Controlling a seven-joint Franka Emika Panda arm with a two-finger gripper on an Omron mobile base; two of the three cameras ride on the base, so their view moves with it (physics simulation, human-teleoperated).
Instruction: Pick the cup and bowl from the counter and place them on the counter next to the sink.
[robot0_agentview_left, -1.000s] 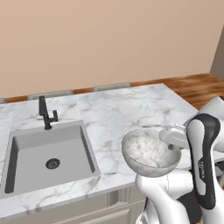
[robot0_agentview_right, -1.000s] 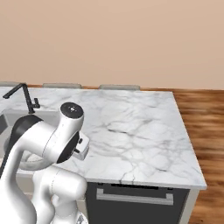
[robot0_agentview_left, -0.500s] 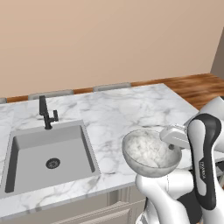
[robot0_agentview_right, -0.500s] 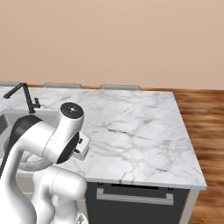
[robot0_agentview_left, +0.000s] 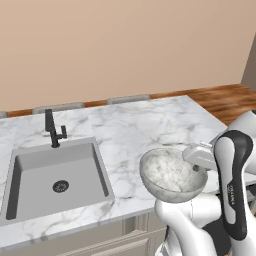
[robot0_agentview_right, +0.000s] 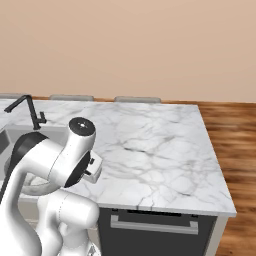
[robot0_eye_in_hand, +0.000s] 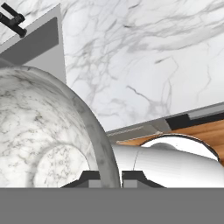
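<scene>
Nothing has shifted: my arm stays folded low, jaws clamped on the bowl's (robot0_agentview_left: 172, 174) rim over the table (robot0_agentview_left: 145, 130) edge.

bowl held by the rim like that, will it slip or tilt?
The gripper pinches only the bowl wall, one finger each side, so it may pivot. The bowl looks rigid, smooth and wide, hence probably slippery and heavy off-centre.
</scene>
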